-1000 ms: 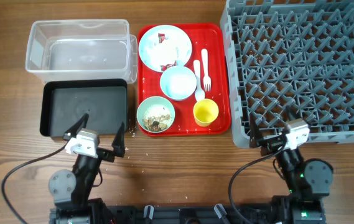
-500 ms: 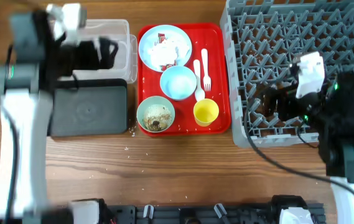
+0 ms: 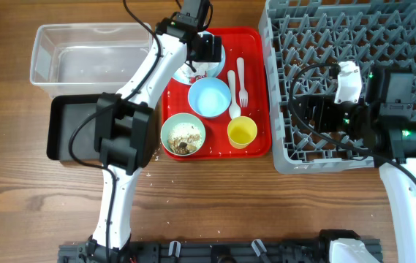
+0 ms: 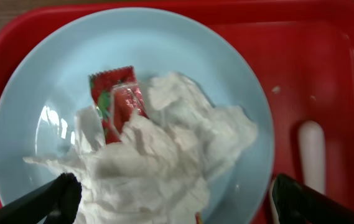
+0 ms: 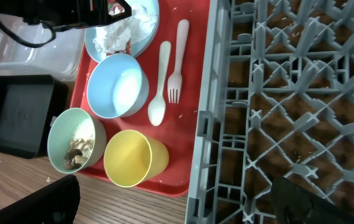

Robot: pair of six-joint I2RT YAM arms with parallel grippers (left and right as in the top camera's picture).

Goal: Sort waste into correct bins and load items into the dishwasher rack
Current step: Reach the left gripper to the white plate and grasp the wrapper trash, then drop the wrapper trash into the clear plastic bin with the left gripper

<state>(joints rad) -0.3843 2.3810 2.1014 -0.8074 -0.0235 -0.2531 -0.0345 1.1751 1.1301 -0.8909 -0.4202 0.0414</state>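
My left gripper [image 4: 177, 208] [image 3: 205, 50] is open, its fingers either side of the crumpled white paper [image 4: 164, 162] and red wrapper [image 4: 117, 96] on the pale blue plate [image 4: 52, 87]. Below it on the red tray are the blue bowl [image 3: 209, 97], the white fork [image 3: 241, 80] and spoon [image 3: 233, 98], the yellow cup [image 3: 242, 132], and the green bowl [image 3: 183, 136] holding crumbly food scraps. My right gripper [image 5: 177, 208] [image 3: 311, 115] is open and empty over the front left part of the grey rack [image 3: 354, 44].
The clear tub [image 3: 83, 62] stands at the back left, the black tray [image 3: 72, 128] in front of it. The red serving tray [image 3: 255, 51] lies between them and the rack. Crumbs lie on the wood by the black tray.
Both arms have reached in from the table's front edge. The left one swung over the tub and on to the plate. The right one moved over the rack's front left.
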